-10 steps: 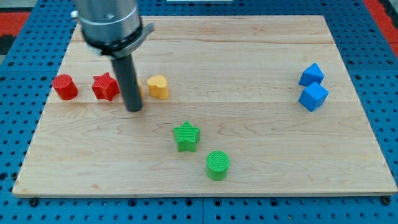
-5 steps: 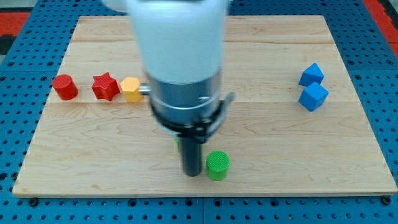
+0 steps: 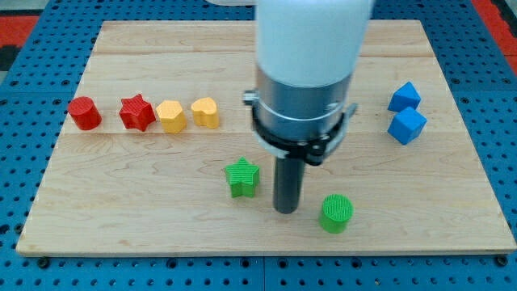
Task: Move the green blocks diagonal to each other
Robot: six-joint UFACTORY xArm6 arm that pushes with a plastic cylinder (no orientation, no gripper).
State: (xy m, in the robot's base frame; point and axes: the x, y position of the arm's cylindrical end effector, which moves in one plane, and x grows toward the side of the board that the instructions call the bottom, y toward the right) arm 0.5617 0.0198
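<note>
My tip (image 3: pixel 286 210), no hand, rests on wooden table (image 3: pixel 121 210) over blue pegboard (image 3: pixel 32 81); green star (image 3: pixel 241 177) left, green cylinder (image 3: pixel 335 213) right, neither touched.

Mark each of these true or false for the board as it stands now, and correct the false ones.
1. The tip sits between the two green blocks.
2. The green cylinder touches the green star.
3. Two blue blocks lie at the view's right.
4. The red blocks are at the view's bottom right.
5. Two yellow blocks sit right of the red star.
1. True: my tip is between the green star and the green cylinder.
2. False: they lie apart, the rod between them.
3. True: one blue block above the other blue block.
4. False: the red cylinder and red star are at the view's left.
5. True: yellow block, then yellow heart.
</note>
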